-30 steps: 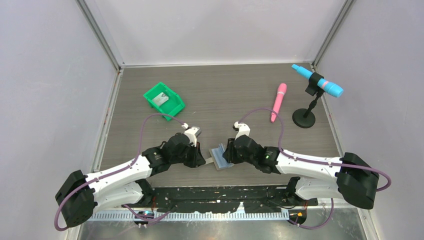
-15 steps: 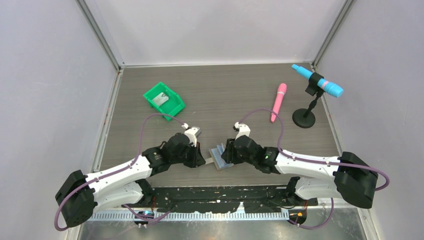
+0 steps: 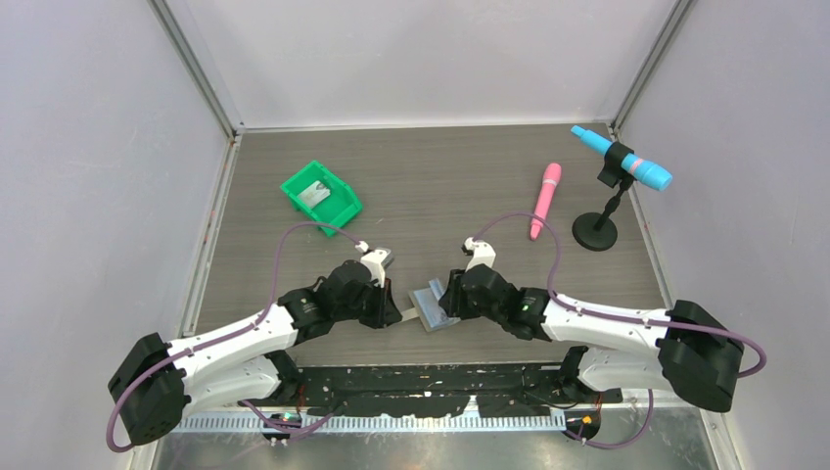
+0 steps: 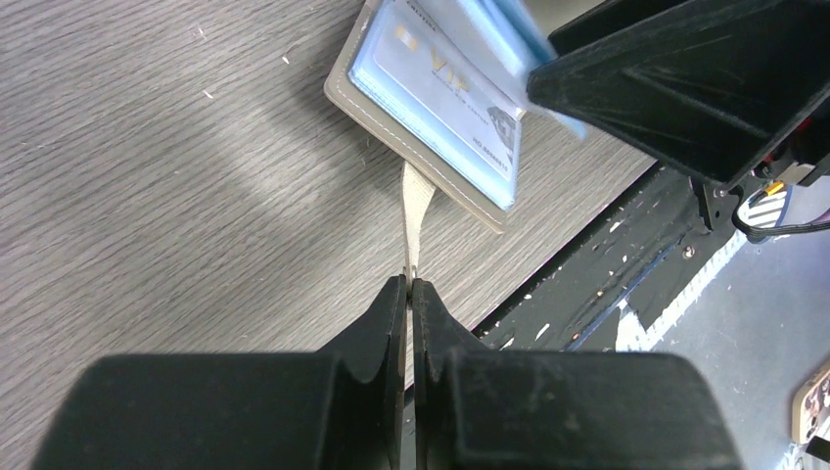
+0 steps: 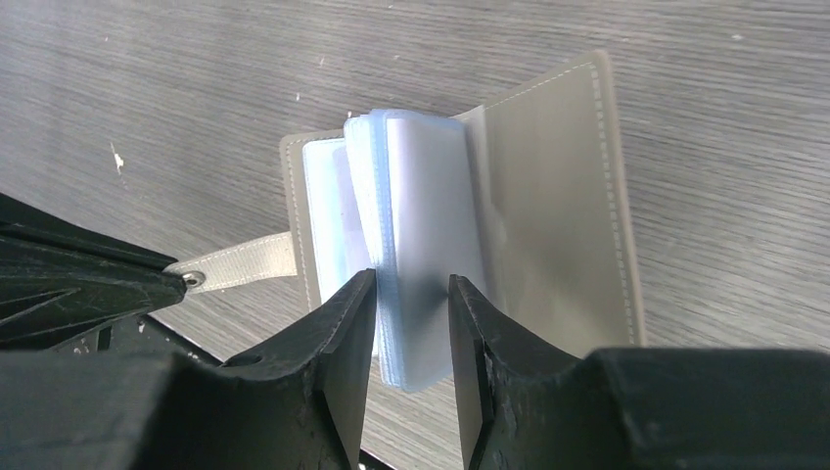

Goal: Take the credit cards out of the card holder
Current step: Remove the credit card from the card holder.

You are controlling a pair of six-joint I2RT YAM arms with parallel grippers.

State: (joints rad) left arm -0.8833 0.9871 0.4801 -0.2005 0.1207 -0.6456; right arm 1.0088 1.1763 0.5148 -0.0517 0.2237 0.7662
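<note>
While the left gripper [image 4: 408, 284] is pinching the holder's grey tab [image 4: 415, 211] with its jaws fully closed, the holder [image 3: 432, 306] is lying open on the table [image 3: 440, 196] near the front edge, between the 2 arms. The right gripper [image 5: 411, 282] is standing over the fanned clear sleeves [image 5: 421, 206], its 2 jaws part-way apart with 1 on each side of the stack. Whether they are pressing the stack or only bracketing it cannot be told. The cards [image 4: 445, 93] are sitting inside the sleeves: 1 pale card with faint print is showing through the pocket nearest the tab in the left wrist view, so none appears to be out yet.

Judged step: isolating 1 card and drawing it from its sleeve. Doing this well is resting on 3 things.

- **Anchor:** the tab grip is serving as the anchor, so it should be firm and low, with the strap taut against the pull.
- **Bite:** the right jaws are spanning the whole stack, which is likely to drag the holder rather than free a card. Narrowing the bite to a single card edge looks the better course.
- **Pull direction:** the pull should be running along the pocket's opening and away from the tab — a sideways tug is risking a buckled card or a lifted holder.

Which side each pocket opens on is not showing.
</note>
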